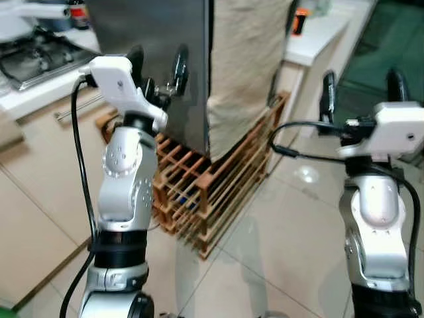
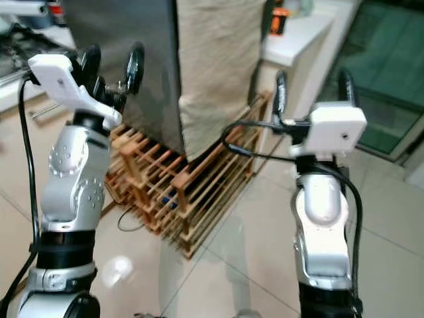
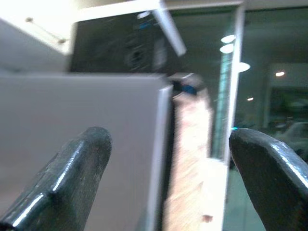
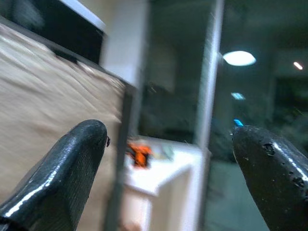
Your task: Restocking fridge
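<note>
A tall grey steel fridge (image 1: pixel 159 59) stands straight ahead, with a beige cloth (image 1: pixel 248 59) hanging over its right side. My left gripper (image 1: pixel 158 66) is raised close in front of the fridge's grey face, open, with nothing between its fingers (image 3: pixel 72 173). My right gripper (image 1: pixel 361 89) is held up to the right of the fridge, also open and empty. The right wrist view looks past the cloth (image 4: pixel 53 106) toward a white counter (image 4: pixel 159 178) with an orange item (image 4: pixel 138 154) on it.
A wooden slatted rack (image 1: pixel 205 192) stands on the tiled floor under the fridge. A stove top (image 1: pixel 36 56) sits on the counter at the left. A white counter (image 1: pixel 318 36) and a dark glass door (image 1: pixel 391 46) are at the right.
</note>
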`<state>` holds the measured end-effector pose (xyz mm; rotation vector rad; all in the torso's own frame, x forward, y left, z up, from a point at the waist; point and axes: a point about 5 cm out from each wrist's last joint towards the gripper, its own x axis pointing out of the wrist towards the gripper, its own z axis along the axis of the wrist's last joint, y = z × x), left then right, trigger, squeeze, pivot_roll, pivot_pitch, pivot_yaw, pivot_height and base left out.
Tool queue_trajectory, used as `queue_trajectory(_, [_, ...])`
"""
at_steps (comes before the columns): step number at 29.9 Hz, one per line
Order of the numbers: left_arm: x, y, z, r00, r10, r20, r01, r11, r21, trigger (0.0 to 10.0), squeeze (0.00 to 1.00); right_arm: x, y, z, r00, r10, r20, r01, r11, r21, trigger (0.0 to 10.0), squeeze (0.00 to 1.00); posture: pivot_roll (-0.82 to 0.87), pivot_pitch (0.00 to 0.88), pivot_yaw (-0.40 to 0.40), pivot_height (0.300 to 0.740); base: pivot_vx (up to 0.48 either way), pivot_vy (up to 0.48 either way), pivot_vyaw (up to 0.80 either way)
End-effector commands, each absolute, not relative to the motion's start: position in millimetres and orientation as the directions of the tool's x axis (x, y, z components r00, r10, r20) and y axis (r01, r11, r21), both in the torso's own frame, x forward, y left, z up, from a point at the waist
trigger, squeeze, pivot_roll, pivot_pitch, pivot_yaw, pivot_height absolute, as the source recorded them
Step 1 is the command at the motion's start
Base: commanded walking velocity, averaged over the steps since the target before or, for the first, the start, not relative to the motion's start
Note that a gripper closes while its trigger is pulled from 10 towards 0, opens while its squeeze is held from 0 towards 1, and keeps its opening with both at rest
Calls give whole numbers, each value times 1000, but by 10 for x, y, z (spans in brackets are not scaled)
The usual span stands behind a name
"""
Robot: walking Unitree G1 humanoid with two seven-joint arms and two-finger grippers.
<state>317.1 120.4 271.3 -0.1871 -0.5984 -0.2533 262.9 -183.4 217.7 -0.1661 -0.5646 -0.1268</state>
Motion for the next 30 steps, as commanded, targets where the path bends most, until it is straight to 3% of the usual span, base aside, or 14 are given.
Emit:
queue_trajectory(1, [3183,1156,2694,813,-189,550,293,950,-107,10000,0,2637,-1862,2176,843,-92,530,185,975,-126,10000,0,-216,56,66,727,450,0,0])
queue_trajectory(8, [3215,1123,2672,839,-159,521,279,947,-159,10000,0,2623,-1880,2187,847,-109,520,210,968,-139,10000,0,-235,46,75,727,433,36,0])
queue_trajectory(9, [3228,1143,2683,844,-141,517,264,949,-171,9020,0,2623,-1868,2177,850,-104,517,204,969,-140,10000,0,-237,44,78,727,334,345,0])
queue_trajectory(10, [3228,1143,2683,844,-141,517,264,949,-171,9020,0,2623,-1868,2177,850,-104,517,204,969,-140,10000,0,-237,44,78,727,334,345,0])
queue_trajectory(11, [3247,1168,2688,852,-120,509,236,957,-170,10000,0,2626,-1849,2172,853,-95,514,194,971,-143,10000,0,-236,43,79,727,0,454,0])
queue_trajectory(14, [3260,1198,2689,855,-92,511,208,962,-175,10000,0,2636,-1831,2157,858,-83,507,182,972,-147,10000,0,-236,40,80,727,0,480,0])
queue_trajectory(19, [3272,1206,2659,863,-93,496,202,965,-170,10000,0,2656,-1805,2088,874,-78,480,166,975,-145,10000,0,-215,38,83,727,0,0,0])
queue_trajectory(28, [3361,1002,2304,918,-239,316,311,929,-200,10000,0,2711,-1724,2018,889,-57,455,132,982,-137,10000,0,-191,33,89,727,0,0,0])
queue_trajectory(30, [3456,812,2020,915,-372,154,400,884,-242,10000,0,2739,-1735,1987,895,-65,442,134,983,-126,10000,0,-183,27,90,727,0,0,0])
